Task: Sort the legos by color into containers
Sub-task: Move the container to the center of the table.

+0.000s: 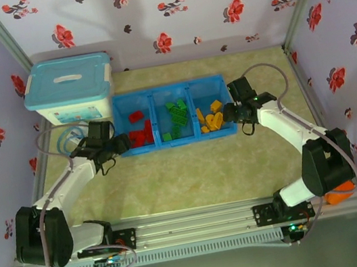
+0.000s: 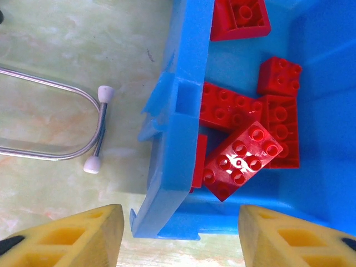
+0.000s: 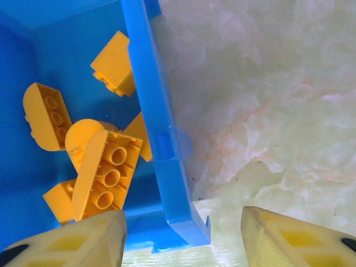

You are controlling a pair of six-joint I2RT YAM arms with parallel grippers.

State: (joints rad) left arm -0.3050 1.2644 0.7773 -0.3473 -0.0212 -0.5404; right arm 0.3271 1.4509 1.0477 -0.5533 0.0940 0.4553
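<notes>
Beside the containers [image 1: 186, 140] stands a lidded box [image 1: 69, 83].

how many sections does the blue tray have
3: left section holds red legos, middle section green legos, right section yellow-orange legos; none look hidden.

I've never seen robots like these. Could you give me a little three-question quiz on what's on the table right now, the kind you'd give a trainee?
1. Which colour of plastic bricks lies in the middle bin of the bright blue three-bin plastic tray? A red, B green, C yellow-orange.
2. True or false: the red plastic bricks lie in the bin nearest the left gripper.
3. What stands between the open yellow fingers of the right gripper?
Key: 1 B, the green bricks. 2 True. 3 The tray's end wall, beside the yellow-orange bricks.
</notes>
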